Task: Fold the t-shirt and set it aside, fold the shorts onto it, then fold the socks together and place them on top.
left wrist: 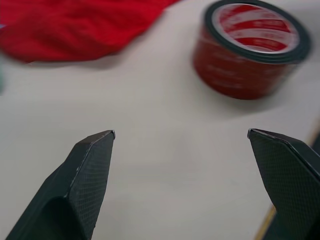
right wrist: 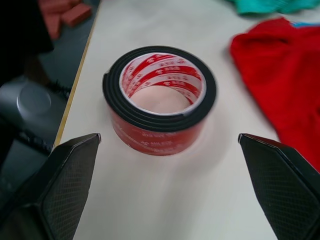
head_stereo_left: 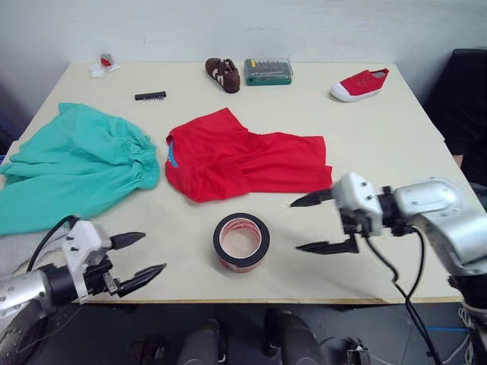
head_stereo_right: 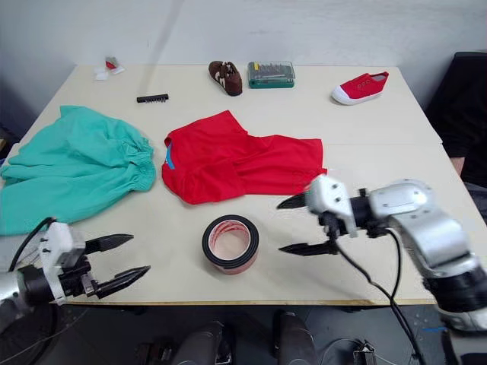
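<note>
We see the table (head_stereo_left: 365, 144), the shorts (head_stereo_left: 72, 167) spread at its left, the t-shirt (head_stereo_left: 243, 156) crumpled at centre, blue neck label showing. Tape roll (right wrist: 159, 100) near the front edge, red print unreadable. Green case (head_stereo_left: 268, 71) at back, contents unclear. Left gripper (head_stereo_left: 138, 258) and right gripper (head_stereo_left: 323, 223) both spread wide, holding nothing

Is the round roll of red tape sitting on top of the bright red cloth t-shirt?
No, the roll of red tape sits on bare table, apart from the red t-shirt.

A lab or workshop: a plain beige wooden desk (head_stereo_left: 365, 144) against a bare white wall, carrying a green screwdriver-bit case (head_stereo_left: 268, 71) and a red tape roll (head_stereo_left: 241, 242)
</note>
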Tool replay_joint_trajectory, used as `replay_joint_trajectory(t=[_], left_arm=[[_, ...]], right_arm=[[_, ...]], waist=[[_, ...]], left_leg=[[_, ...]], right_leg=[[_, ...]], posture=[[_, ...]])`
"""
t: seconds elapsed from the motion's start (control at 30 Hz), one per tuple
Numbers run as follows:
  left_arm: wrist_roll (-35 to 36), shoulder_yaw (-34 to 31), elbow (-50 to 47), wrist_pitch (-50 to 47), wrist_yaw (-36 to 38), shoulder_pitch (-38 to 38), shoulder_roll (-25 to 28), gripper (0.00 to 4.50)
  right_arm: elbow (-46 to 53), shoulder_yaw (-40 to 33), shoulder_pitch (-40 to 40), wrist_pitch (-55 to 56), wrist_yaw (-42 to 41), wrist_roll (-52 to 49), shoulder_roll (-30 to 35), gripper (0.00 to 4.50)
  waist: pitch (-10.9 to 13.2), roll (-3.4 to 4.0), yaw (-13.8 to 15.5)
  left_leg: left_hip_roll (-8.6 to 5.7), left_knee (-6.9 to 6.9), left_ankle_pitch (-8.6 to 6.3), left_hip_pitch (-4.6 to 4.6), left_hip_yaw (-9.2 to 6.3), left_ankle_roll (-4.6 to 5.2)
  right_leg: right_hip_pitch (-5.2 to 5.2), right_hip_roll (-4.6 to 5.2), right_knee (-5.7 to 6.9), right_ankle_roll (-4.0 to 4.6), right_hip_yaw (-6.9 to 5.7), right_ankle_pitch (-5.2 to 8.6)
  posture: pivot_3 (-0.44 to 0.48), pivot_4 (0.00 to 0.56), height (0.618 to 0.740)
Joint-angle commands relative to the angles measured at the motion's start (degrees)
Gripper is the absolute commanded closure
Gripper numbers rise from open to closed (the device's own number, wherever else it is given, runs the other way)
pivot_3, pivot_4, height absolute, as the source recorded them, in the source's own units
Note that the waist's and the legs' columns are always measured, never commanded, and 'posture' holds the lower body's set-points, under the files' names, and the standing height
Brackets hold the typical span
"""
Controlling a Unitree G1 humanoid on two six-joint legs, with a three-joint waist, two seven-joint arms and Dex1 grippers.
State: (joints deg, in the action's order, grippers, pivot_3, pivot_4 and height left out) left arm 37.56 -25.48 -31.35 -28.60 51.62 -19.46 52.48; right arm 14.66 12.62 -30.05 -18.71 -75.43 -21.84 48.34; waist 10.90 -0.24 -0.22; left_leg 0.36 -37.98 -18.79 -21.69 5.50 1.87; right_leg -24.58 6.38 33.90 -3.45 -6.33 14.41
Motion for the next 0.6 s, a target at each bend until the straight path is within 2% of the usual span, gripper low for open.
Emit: replay_joint_trajectory(t=[0.03, 0.2, 0.43, 0.53, 0.6], left_arm=[[0.1, 4.7, 0.1, 0.3, 6.2, 5.1, 3.8, 0.03], [-1.5, 10.8, 2.8, 2.0, 12.8, 13.0, 7.0, 0.03], [-3.5, 16.3, 6.1, 3.3, 15.2, 20.6, 6.0, 0.03], [-3.6, 18.9, 7.1, 2.7, 15.4, 25.0, 4.8, 0.0], [-3.4, 20.9, 7.9, 2.2, 15.8, 28.3, 3.6, 0.0]], right_arm=[[-2.5, 5.7, -2.3, 9.7, -4.6, 5.9, -2.3, 0.0], [-6.7, 11.1, -5.2, 16.3, -5.8, 10.8, -8.4, 0.0], [-14.1, 15.4, -7.3, 24.8, -6.1, 17.7, -12.8, 0.0], [-16.7, 16.6, -8.4, 28.3, -5.7, 19.9, -14.4, 0.55], [-17.5, 16.6, -8.7, 29.4, -5.9, 20.4, -14.8, 1.23]], waist=[[0.0, 0.01, 0.0], [0.0, 0.05, 0.0], [0.0, 0.07, -0.1], [0.0, 0.07, -0.1], [0.0, 0.06, 0.1]], left_leg=[[0.0, 0.0, 0.01, 0.0, 0.01, 0.0], [0.02, -0.01, 0.18, -0.04, 0.01, 0.21], [0.07, -0.13, 0.23, -0.02, 0.09, 0.18], [0.07, -0.19, 0.29, 0.05, 0.09, 0.13], [0.06, -0.21, 0.36, 0.12, 0.1, 0.08]], right_leg=[[0.0, -0.01, 0.02, 0.0, 0.0, 0.0], [-0.01, -0.04, 0.06, 0.0, -0.16, 0.0], [0.01, -0.07, 0.19, -0.01, -0.32, 0.0], [0.05, -0.08, 0.35, -0.01, -0.3, 0.0], [0.05, -0.07, 0.5, 0.0, -0.26, 0.0]], posture=[[0.0, 0.15, 0.74], [0.0, 0.15, 0.74], [0.0, 0.15, 0.74], [0.0, 0.15, 0.74], [0.0, 0.15, 0.74]])
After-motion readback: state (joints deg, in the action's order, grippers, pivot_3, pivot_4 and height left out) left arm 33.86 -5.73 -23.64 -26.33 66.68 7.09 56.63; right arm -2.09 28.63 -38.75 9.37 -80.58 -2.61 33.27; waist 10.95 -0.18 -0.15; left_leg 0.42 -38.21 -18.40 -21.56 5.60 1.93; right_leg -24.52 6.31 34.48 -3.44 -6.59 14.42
